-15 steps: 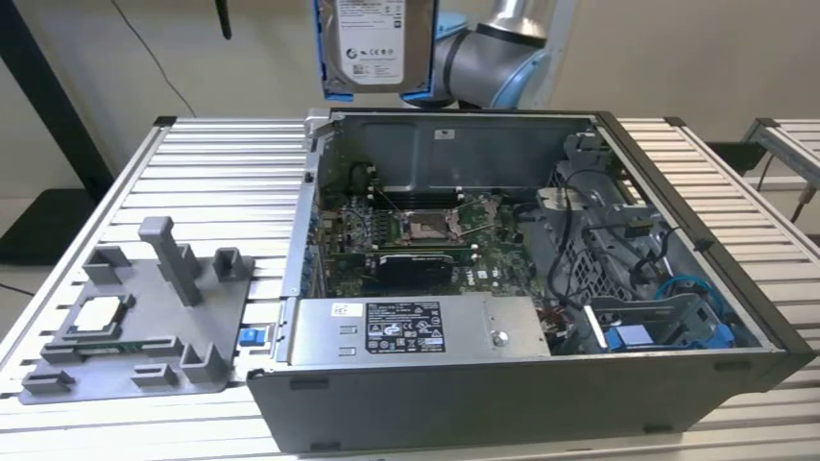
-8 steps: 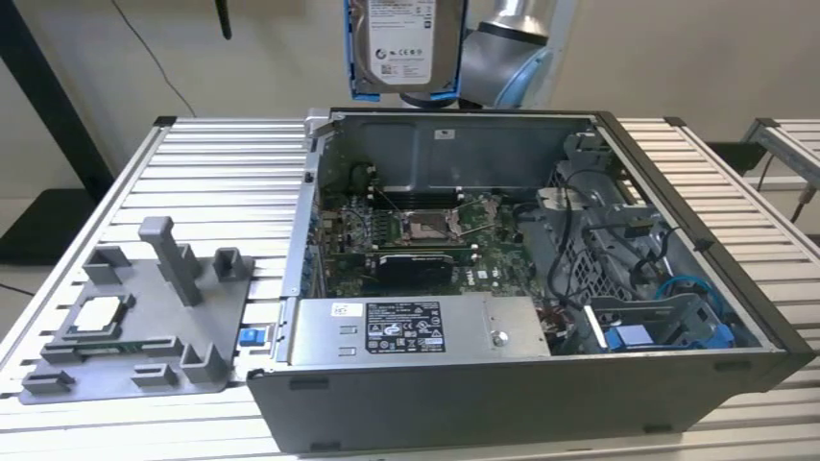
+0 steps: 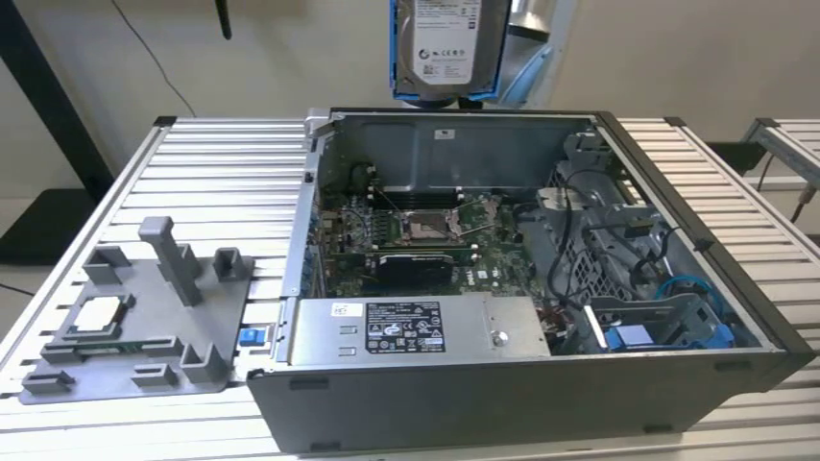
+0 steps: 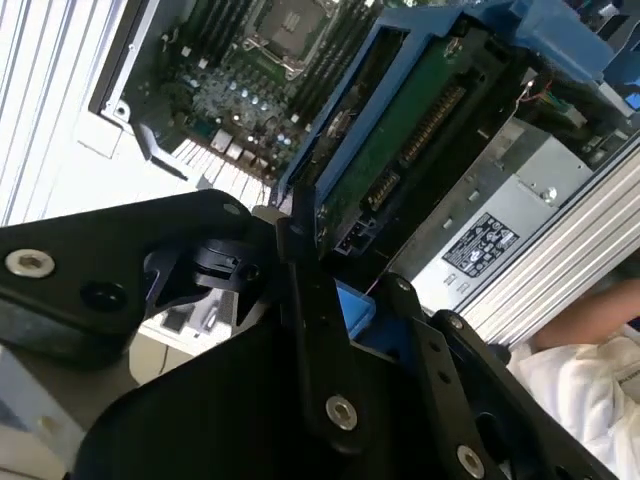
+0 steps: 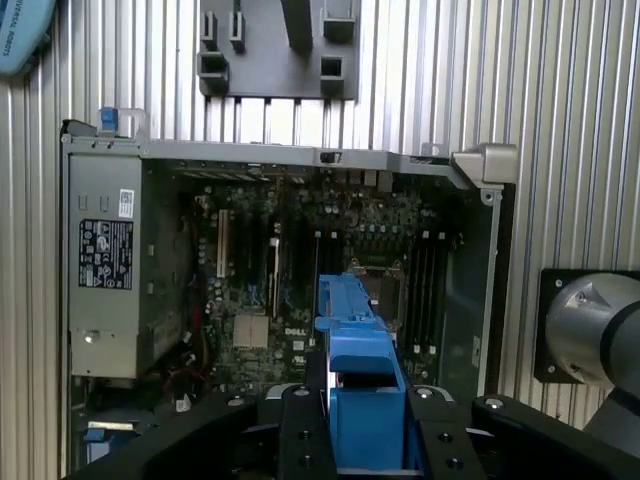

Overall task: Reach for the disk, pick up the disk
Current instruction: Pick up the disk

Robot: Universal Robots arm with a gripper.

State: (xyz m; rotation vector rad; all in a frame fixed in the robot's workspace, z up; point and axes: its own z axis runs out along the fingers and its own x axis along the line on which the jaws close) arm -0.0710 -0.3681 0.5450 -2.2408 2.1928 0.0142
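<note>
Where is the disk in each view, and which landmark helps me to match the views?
Exterior view: the disk hangs upright above the case's back wall, label showing.
Second wrist view: the disk shows its green circuit side, above the open case.
First wrist view: the disk is edge-on over the motherboard.
Shared landmark: the labelled power supply.

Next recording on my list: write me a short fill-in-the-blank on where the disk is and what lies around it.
1. The disk hangs in the air ___ the open computer case, clear of it.
2. The claw is shut on the disk's ___ plastic frame.
3. The grey fixture plate lies on the table at the exterior view's ___ of the case.
4. In the second wrist view, the disk's underside shows a ___ circuit board.

Missing words: above; blue; left; green.
</note>
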